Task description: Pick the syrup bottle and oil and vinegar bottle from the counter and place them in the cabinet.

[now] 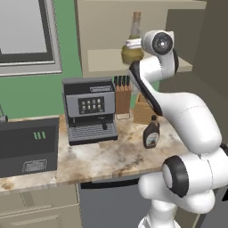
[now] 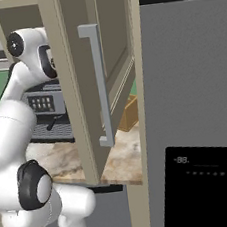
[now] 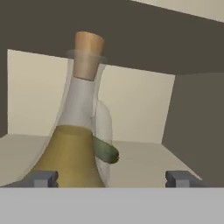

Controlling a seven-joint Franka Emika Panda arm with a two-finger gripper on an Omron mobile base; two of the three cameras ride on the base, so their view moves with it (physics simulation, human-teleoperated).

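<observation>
Syrup bottle [image 1: 152,132] was seen upright on the counter [image 1: 102,156], low and left of the arm. Higher up, the oil and vinegar bottle [image 3: 78,131] stood upright on the cabinet [image 1: 102,60] shelf, between the spread tips of the claw [image 3: 113,178], apparently ungripped.

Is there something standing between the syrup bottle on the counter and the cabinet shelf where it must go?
Nothing visible blocks it. The syrup bottle stands on the counter below the cabinet shelf, whose front is open. The oil and vinegar bottle already sits there, with bare shelf left of it. The arm reaches across above the syrup bottle.
</observation>
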